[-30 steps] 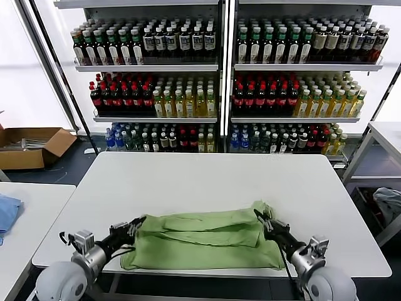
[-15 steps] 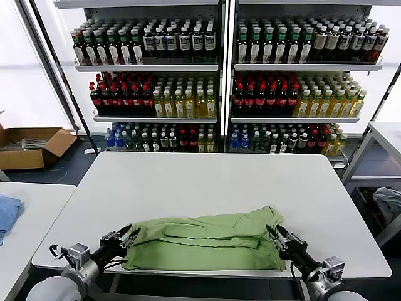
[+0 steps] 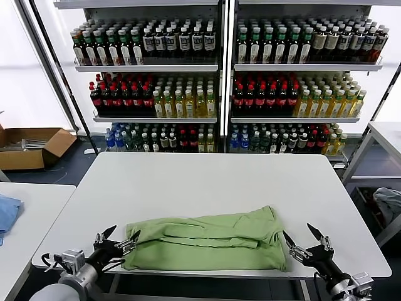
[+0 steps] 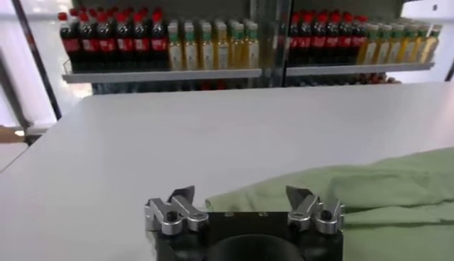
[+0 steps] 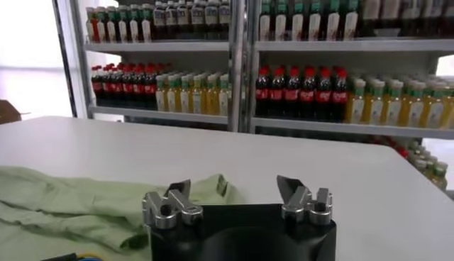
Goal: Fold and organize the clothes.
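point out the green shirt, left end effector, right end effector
green shirt (image 3: 207,241), head view, middle of the folded fabric
left end effector (image 3: 117,236), head view, midway between its open fingertips, beside the shirt's left edge
right end effector (image 3: 302,237), head view, midway between its open fingertips, beside the shirt's right edge

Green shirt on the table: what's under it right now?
Only the white table shows beneath the folded green shirt. Both grippers, left and right, are open beside it. Anything under its layers is hidden.

white table (image 3: 207,175) carries the folded green shirt (image 3: 207,238) near its front edge.
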You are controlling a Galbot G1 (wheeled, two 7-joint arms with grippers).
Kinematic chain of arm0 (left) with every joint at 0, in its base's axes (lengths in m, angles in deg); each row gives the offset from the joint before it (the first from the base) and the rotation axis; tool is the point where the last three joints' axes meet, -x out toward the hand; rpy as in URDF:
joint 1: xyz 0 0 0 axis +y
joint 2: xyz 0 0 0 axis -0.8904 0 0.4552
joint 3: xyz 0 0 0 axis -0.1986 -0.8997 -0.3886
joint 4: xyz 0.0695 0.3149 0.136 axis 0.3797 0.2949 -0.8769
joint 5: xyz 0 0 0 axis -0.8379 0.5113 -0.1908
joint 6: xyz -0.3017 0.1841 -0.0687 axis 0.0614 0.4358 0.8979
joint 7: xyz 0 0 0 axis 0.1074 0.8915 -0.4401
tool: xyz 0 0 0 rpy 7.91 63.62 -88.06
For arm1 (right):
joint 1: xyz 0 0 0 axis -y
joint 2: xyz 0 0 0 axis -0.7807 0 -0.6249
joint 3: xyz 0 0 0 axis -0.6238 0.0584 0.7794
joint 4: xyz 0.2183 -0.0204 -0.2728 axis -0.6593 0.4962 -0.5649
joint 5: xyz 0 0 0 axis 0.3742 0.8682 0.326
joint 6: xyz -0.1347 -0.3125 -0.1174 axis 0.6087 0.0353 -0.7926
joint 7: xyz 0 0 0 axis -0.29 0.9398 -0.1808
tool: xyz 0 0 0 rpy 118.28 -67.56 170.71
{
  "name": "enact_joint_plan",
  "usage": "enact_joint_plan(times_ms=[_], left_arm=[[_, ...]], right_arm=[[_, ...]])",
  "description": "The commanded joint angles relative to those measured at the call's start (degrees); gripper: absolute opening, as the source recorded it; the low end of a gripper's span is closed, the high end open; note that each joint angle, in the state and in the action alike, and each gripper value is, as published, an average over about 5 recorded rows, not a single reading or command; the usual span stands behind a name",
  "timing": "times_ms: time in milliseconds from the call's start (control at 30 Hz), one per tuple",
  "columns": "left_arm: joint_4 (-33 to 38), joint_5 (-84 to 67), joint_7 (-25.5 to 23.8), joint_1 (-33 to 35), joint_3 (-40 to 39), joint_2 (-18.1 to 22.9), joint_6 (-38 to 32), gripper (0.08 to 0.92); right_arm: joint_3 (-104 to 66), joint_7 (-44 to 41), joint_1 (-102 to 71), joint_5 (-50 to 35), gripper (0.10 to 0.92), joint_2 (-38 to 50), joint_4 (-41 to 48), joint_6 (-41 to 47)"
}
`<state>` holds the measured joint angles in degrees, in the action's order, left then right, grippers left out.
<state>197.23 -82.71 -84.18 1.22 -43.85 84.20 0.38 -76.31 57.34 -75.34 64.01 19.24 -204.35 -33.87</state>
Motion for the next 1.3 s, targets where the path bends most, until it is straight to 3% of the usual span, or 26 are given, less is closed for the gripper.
enact_joint_plan(times_ms=[33,400,533,967,1133,1300], left_arm=[[-1.8,9.8,9.3,-0.4,-4.5,9.2,-0.9,0.813],[-5.1,10.1,11.2,-0.7,-7.1,12.7,-0.4,0.823],[-5.7,10.1,11.3,-1.2,-7.7,13.7,-0.8,0.791],[-6.4,9.1,9.5,-1.5,-7.5,11.4,-2.7,0.424],[-5.8,7.0,7.9,-2.4,-3.3,7.5,-3.4,0.285],[-6.4,1.8,5.4,-3.0,7.7,1.2,-4.0,0.141]], right_arm=[[-2.2,-0.6,-2.4,0.3,0.820,-0.3,-0.2,-3.3],[-1.7,-0.7,-2.2,-0.6,0.823,-0.3,-0.5,-3.2],[-1.5,-0.6,-2.2,-1.1,0.823,-0.4,-0.7,-3.1],[-0.5,-0.3,-1.0,-1.8,0.823,-0.6,-0.8,-2.8],[0.0,-0.1,-0.5,-1.8,0.823,-0.7,-1.1,-2.5],[0.3,0.0,-0.1,-1.9,0.823,-0.6,-1.5,-2.2]])
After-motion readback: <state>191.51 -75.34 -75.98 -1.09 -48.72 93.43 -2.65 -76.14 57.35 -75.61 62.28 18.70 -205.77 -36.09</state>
